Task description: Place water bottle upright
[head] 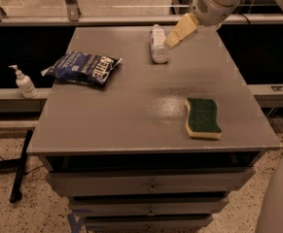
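The water bottle (158, 44) lies on its side at the far middle of the grey table (131, 110), cap pointing away from me. It is clear plastic with a white label. My gripper (174, 39), with cream-coloured fingers, hangs from the white arm at the upper right. Its tip is just right of the bottle's middle in my view; I cannot tell whether it is touching the bottle or how far from it it is.
A dark blue chip bag (82, 68) lies at the table's left. A green and yellow sponge (202, 118) lies at the right front. A small white pump bottle (23, 82) stands on a ledge left of the table. Drawers sit under the tabletop.
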Motion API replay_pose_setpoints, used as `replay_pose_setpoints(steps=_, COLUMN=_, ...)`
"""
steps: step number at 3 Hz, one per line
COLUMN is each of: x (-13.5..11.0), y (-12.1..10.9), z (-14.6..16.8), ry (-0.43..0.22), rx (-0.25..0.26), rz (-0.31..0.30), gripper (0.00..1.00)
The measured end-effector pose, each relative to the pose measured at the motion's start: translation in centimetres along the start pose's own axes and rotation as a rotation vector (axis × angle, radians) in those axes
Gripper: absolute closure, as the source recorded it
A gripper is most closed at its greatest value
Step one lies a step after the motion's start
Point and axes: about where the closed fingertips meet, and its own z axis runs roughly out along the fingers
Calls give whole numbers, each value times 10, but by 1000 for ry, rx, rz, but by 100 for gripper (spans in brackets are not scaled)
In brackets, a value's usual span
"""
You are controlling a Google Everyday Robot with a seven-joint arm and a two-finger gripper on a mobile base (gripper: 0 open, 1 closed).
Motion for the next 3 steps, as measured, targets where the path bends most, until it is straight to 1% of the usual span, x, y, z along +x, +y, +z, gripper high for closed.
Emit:
replay_pose_setpoints(steps=1, x=0, y=1, z=1, ry=-1, rx=-3, rz=1, gripper=0)
replay_pose_setpoints(steps=2, x=-15, y=7, z=9, ry=-24, rx=-13, rz=82, gripper=0)
replay_pose_setpoints(steps=3, x=-47, y=23, z=31, ry=-48, rx=-27, rz=218, gripper=0)
